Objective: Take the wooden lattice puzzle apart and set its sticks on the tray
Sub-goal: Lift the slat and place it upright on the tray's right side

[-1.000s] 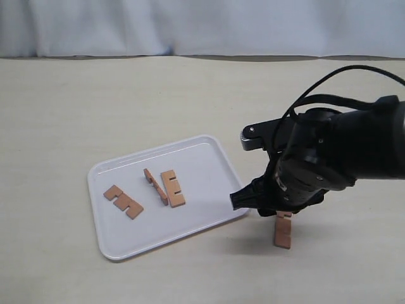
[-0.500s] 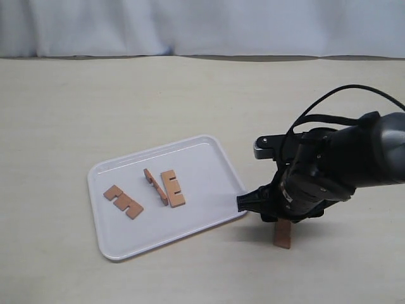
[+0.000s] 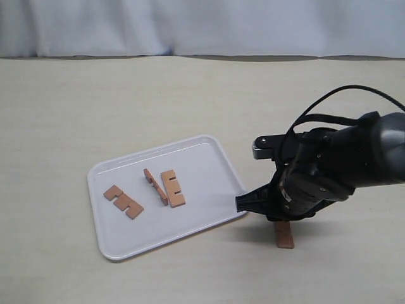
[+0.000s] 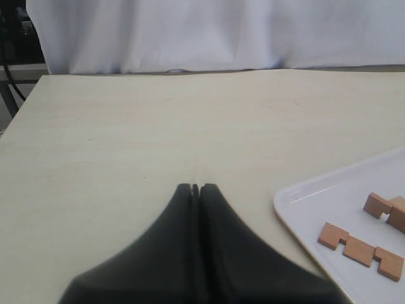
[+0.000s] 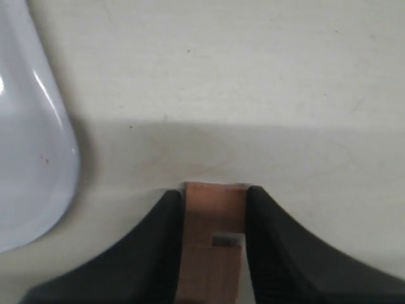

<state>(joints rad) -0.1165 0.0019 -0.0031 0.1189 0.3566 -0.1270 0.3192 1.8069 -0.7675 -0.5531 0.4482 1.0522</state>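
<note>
Starting with the exterior view, we see the flat rectangular white plastic tray (image 3: 209, 166) lying on the pale beige worktop (image 3: 95, 95). No interlocked wooden lattice puzzle is anywhere in sight, so we judge the taking-apart to be done. Three short flat reddish-brown notched wooden sticks lie on the tray: one stick (image 3: 123, 201) near its left end, a second stick (image 3: 155, 185) seemingly on edge at the middle, and a third stick (image 3: 172, 188) flat just beside it. The fourth stick (image 3: 284, 235) is off the tray, just beside its near right corner. It lies flat on the worktop, lengthwise toward the near edge, and its far part is hidden under the black right gripper (image 3: 282, 220). The left arm does not show here.

In the left wrist view, the black left gripper (image 4: 195, 188) hovers over bare worktop with its fingers pressed together and nothing between them. The tray's corner (image 4: 297, 196) and some of the sticks on it show off to one side.

In the right wrist view, the right gripper (image 5: 214, 191) has a finger against each long side of the fourth stick (image 5: 212, 266), so we read it as clamped on that piece. The tray's rounded corner (image 5: 38, 158) lies near but apart.

We judge three quarters of the delivery complete. What is left is to carry this last stick over the rim and set it down.
</note>
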